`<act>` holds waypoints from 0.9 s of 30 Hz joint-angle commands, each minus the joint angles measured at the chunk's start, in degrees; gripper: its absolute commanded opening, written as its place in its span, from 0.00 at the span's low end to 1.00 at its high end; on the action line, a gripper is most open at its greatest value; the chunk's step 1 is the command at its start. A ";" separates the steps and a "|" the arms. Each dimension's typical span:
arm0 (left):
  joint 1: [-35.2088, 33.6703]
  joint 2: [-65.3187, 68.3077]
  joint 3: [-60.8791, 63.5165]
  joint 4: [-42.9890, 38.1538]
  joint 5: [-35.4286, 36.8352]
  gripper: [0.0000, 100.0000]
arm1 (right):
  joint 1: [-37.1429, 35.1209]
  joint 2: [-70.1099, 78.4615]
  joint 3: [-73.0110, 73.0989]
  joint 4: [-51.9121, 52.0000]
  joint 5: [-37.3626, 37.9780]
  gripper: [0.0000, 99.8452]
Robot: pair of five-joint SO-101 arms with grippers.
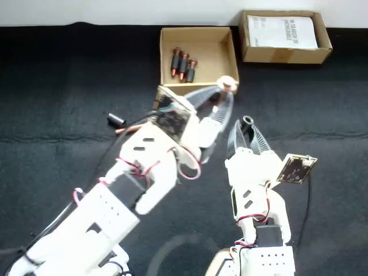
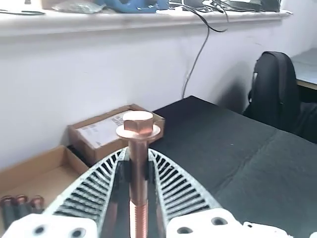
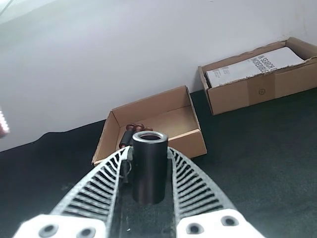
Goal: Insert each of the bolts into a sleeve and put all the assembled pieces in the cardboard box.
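Observation:
My left gripper (image 2: 138,166) is shut on a copper bolt (image 2: 138,163), held upright with its hex head above the fingertips. From above, that bolt (image 1: 226,86) hangs by the front right corner of the open cardboard box (image 1: 224,49), which holds three assembled pieces (image 1: 183,64). My right gripper (image 3: 147,168) is shut on a black sleeve (image 3: 148,166), its open end up. In the high view the sleeve (image 1: 248,122) sits in the right gripper (image 1: 247,131), a little nearer than the bolt. Another black sleeve (image 1: 116,119) lies on the mat to the left.
A second cardboard box (image 1: 286,35) with a printed booklet stands at the back right. The table is covered by a black mat (image 1: 69,86). A dark chair (image 2: 272,84) stands beyond the table in the left wrist view. A red-tipped object (image 3: 4,121) shows at the right wrist view's edge.

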 commanded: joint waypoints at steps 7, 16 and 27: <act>0.40 15.87 -2.51 -17.76 -0.26 0.01 | -4.70 -0.92 7.69 1.27 -0.35 0.01; -0.48 20.44 -8.13 -17.85 -0.18 0.01 | -6.73 -0.57 7.69 1.01 0.18 0.01; -0.04 20.26 -10.42 -13.27 0.09 0.01 | -6.55 -0.57 7.69 1.19 0.18 0.01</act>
